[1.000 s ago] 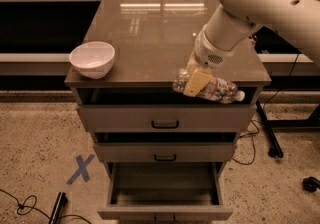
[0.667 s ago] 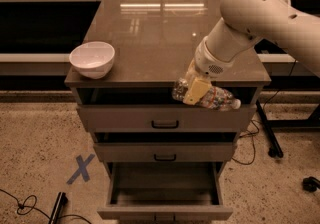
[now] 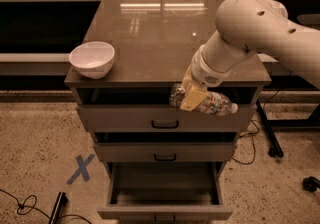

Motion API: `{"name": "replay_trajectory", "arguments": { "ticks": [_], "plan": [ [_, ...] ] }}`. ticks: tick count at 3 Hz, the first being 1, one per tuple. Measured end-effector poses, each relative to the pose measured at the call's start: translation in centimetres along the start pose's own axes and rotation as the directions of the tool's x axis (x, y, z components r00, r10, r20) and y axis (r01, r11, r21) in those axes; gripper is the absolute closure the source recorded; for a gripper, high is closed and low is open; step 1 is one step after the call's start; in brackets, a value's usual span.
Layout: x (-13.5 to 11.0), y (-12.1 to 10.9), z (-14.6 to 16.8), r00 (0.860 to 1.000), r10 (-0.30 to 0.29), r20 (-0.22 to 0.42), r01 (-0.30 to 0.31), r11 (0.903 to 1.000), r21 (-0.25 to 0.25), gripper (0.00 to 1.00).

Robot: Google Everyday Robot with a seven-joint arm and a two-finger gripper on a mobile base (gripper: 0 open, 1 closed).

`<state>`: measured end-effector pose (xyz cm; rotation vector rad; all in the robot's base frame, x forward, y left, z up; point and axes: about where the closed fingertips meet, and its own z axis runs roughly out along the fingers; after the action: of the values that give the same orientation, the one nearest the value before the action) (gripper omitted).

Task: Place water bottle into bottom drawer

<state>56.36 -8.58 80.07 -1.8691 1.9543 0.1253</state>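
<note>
The arm (image 3: 260, 30) reaches in from the right, over the front right corner of the worktop (image 3: 150, 33), and bends down past the front edge. Its claw (image 3: 192, 99) hangs just off that edge, right of the middle, in front of the gap under the worktop and above the top drawer (image 3: 130, 118). The claw is clamped on the bottle (image 3: 216, 103), one yellowish finger (image 3: 191, 97) lying across its body. The bottle is held in the air, lying nearly level, white cap to the right and tipped slightly down, its other end showing left of the finger.

The bottom drawer (image 3: 165, 212) is pulled well out, its inside bare, straight below the bottle. The middle drawer (image 3: 160, 152) is pulled out a little and the top one is pushed in.

A white bowl (image 3: 92, 59) stands upright at the front left corner of the worktop, well apart from the claw. A blue cross (image 3: 80, 169) is taped on the floor (image 3: 35, 138) to the left of the drawers
</note>
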Motion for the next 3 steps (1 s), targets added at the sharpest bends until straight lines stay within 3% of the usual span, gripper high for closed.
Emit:
{"name": "replay_trajectory", "arguments": {
  "ticks": [1,3],
  "plan": [
    [0.2,2.6,0.6,1.000,-0.022,-0.006,0.022,0.9981,0.058,1.00],
    [2.1,5.6,6.4,0.999,-0.001,0.034,0.002,1.0000,-0.005,1.00]
  ]
}}
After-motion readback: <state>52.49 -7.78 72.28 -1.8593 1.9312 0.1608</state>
